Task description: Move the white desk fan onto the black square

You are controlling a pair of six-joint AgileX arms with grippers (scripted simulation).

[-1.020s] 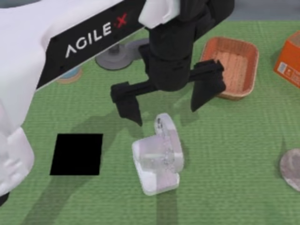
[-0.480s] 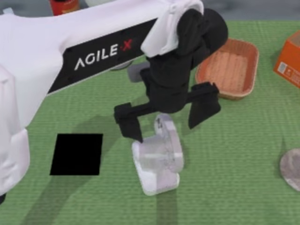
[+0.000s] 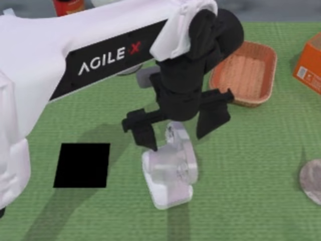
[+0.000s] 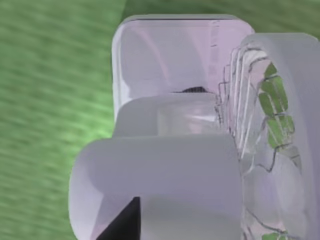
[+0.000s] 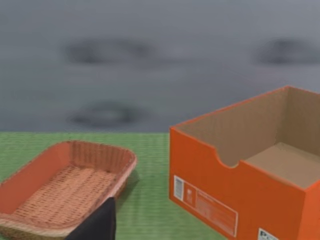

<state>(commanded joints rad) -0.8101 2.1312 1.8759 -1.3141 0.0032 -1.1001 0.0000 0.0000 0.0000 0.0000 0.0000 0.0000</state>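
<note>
The white desk fan (image 3: pixel 169 173) stands on the green mat near the middle, its round grille head turned toward the right. My left gripper (image 3: pixel 175 141) hangs open just above it, one black finger on each side of the head's far end, apart from it. In the left wrist view the fan (image 4: pixel 170 150) fills the picture and one black fingertip (image 4: pixel 125 225) shows beside its body. The black square (image 3: pixel 82 164) lies flat on the mat to the fan's left. My right arm is out of the top view; its wrist view shows one fingertip (image 5: pixel 97 225) off to one side.
An orange woven basket (image 3: pixel 246 70) sits behind and right of the fan, also seen from the right wrist as the basket (image 5: pixel 65 185). An open orange box (image 3: pixel 308 63) (image 5: pixel 250 175) stands at the right edge. A grey round object (image 3: pixel 312 181) lies at the right.
My left gripper has come down and toward the fan, and its fingers now flank the fan's head. The fan and the square have not moved.
</note>
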